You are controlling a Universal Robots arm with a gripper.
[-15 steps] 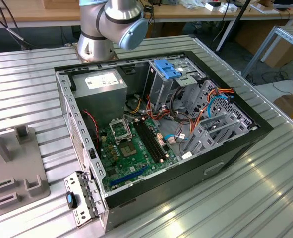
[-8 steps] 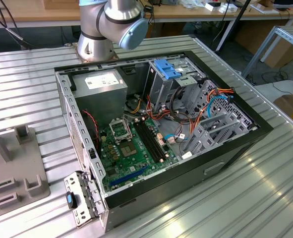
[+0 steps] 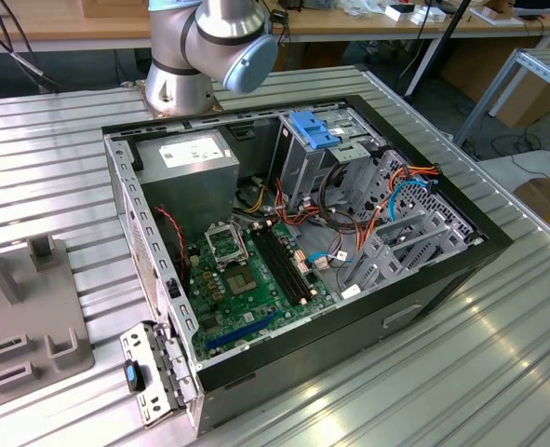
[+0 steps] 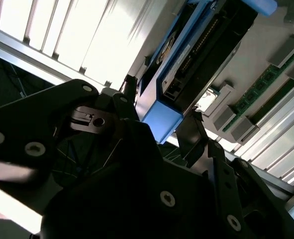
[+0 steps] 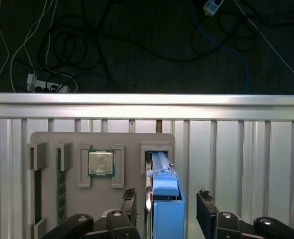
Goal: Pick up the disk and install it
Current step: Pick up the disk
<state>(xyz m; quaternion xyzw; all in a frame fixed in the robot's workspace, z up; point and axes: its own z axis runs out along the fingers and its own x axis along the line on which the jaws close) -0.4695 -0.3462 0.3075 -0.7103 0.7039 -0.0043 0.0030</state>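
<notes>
The end effector (image 5: 165, 199) hangs over the grey fixture tray (image 5: 132, 142) with its jaws wide, one black finger on each side of the disk (image 5: 164, 185). In the first wrist view a thin gap shows between each of the fingers (image 5: 205, 203) and the blue rails, so nothing is gripped. The disk stands on edge in its slot in the tray, directly between the fingers. In the second wrist view the disk (image 4: 206, 45) runs lengthwise away from the end effector (image 4: 159, 107).

The likeliest trouble, I judge, is an off-centre close. One finger would land first and push the disk against the slot wall, tilting or wedging it. The rails look like smooth plastic and the fingers reach only one end, so a light grip could let the long slab pivot or slide. A lift that is not straight could jam the disk and drag the tray. The processor chip (image 5: 101, 163) sits in its holder just beside one finger, with memory sticks (image 5: 61, 184) beyond it, so sideways drift could strike them.

The table (image 5: 236, 169) is ridged aluminium, bright with glare, and its slats give the tray little to grip. Past its edge, beyond the end effector, lies a dark floor with tangled cables (image 5: 87, 45) and a power strip (image 5: 42, 82). In the exterior view an open computer case (image 3: 126, 186), crowded with wiring, rests on the same table.
</notes>
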